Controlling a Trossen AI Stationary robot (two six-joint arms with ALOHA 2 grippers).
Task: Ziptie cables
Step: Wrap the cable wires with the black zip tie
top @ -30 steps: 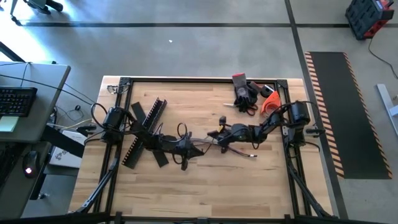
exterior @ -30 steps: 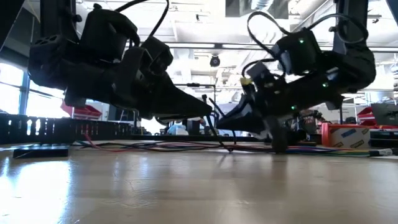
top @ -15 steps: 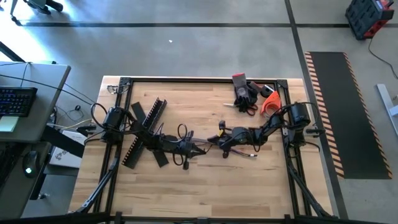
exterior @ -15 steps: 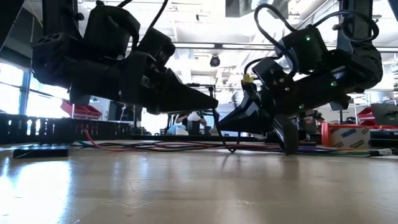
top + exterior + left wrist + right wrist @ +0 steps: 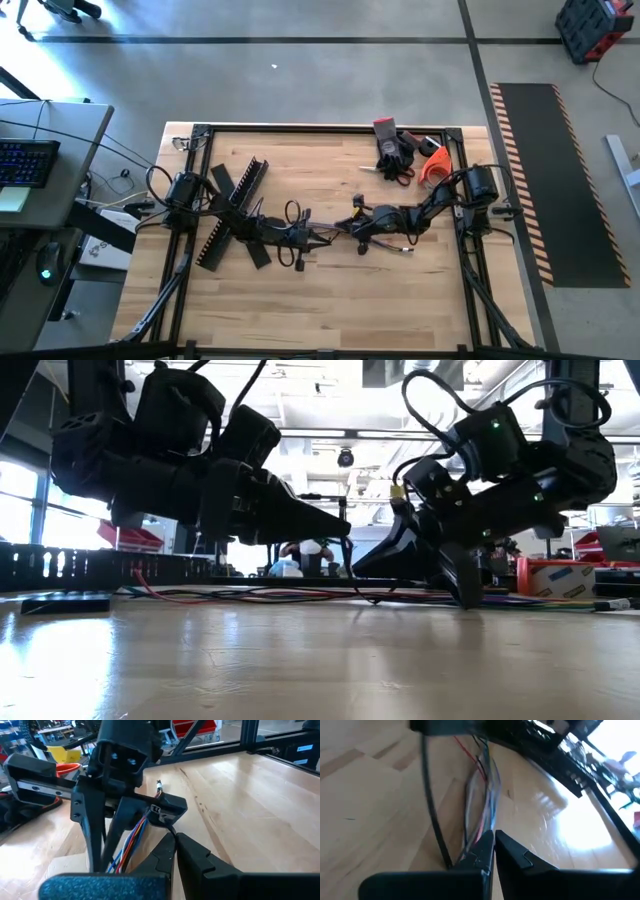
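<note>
The cables [image 5: 385, 244], a loose bundle of thin red, blue and pale wires [image 5: 131, 847], lie along the table's middle [image 5: 250, 595]. A thin black strap [image 5: 432, 810] loops beside them. My left gripper [image 5: 318, 236] reaches in from the left, nearly level, and is shut [image 5: 175, 840]. Facing it tip to tip, my right gripper [image 5: 347, 224] slants down from the right and is shut too [image 5: 494, 837]. In the low view both tips [image 5: 345, 528] hover just above the wires. My left gripper pinches the thin black strap [image 5: 171, 834] at its fingertips, coming in almost level from the table's left. The strap curves away to my right gripper. My right gripper meets the wires [image 5: 479, 839] at its fingertips, slanting down from the table's right, along the bundle. Its own fingers hide the place of contact, so whether it also has the strap cannot be told. The bundle lies slack on the table beyond.
A long black slotted bar [image 5: 232, 215] and flat black pieces lie under my left arm. At the far right are dark tools [image 5: 395, 150] and an orange roll [image 5: 432, 165]. The black frame [image 5: 330, 128] rims the table; bare wood lies toward the near edge.
My left gripper has rolled about its own axis while staying in place, and my right gripper has rolled a little as well. Both have stayed shut, tip to tip over the wires.
</note>
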